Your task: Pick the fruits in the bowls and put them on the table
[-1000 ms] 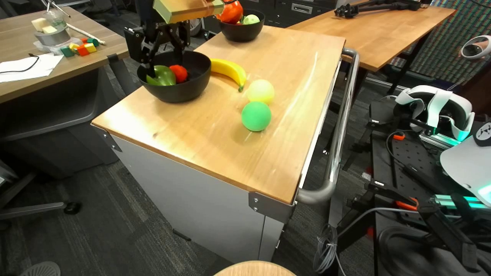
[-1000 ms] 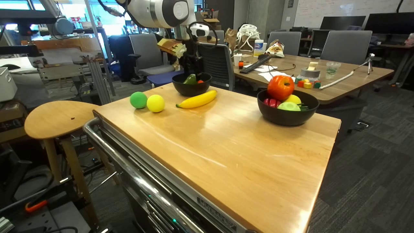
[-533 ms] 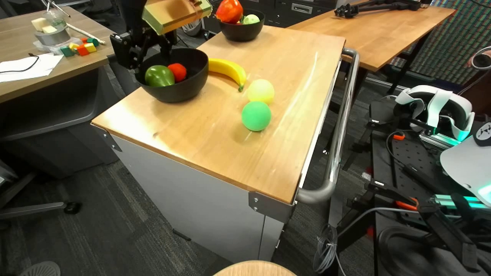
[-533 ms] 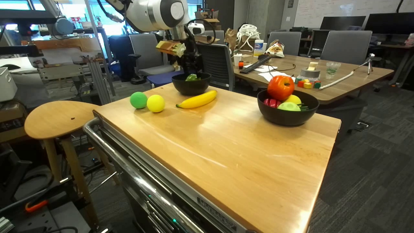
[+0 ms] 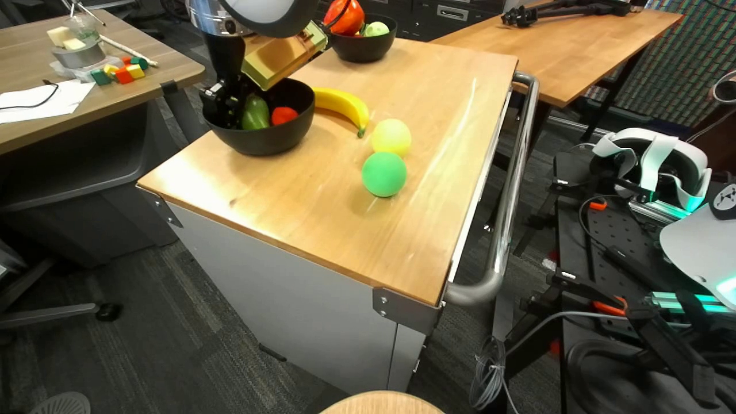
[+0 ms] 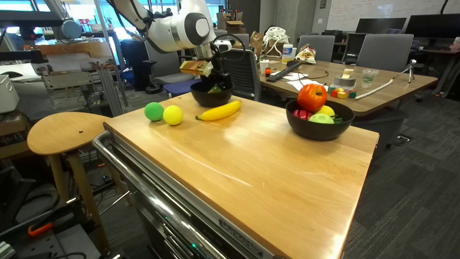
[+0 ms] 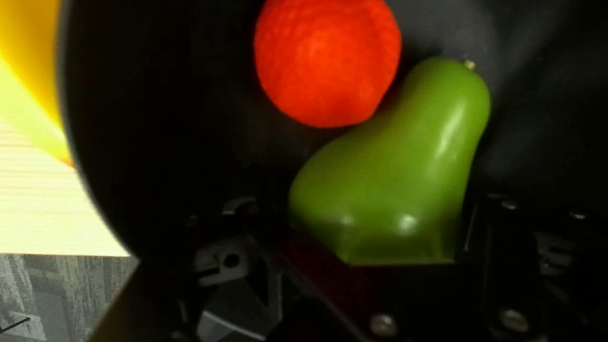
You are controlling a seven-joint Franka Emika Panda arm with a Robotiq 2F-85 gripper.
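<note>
A green pear (image 7: 399, 166) leans inside the smaller black bowl (image 6: 212, 99). Touching it, or nearly so, is an orange-red round fruit (image 7: 327, 61). My gripper (image 7: 370, 204) reaches down into this bowl, jaws wide, one finger at each side of the pear's thick end. The right finger looks against the pear; the left one is too dark to tell contact. A larger black bowl (image 6: 320, 133) holds a big red-orange fruit (image 6: 312, 97), a pale green one (image 6: 321, 118), a yellow one and a dark red one. On the table (image 6: 233, 162) lie a banana (image 6: 219, 111), a yellow ball (image 6: 173, 115) and a green ball (image 6: 153, 111).
The bowl's wall rises close around my fingers, near the table's edge. A metal bar handle (image 5: 520, 172) runs along one long side of the table. Behind stand a grey chair (image 6: 241, 70) and a cluttered desk (image 6: 388, 84); a wooden stool (image 6: 68, 127) stands off one end.
My gripper came down around the pear. Within the bowl the pear has swung round and the orange-red fruit has shifted.
</note>
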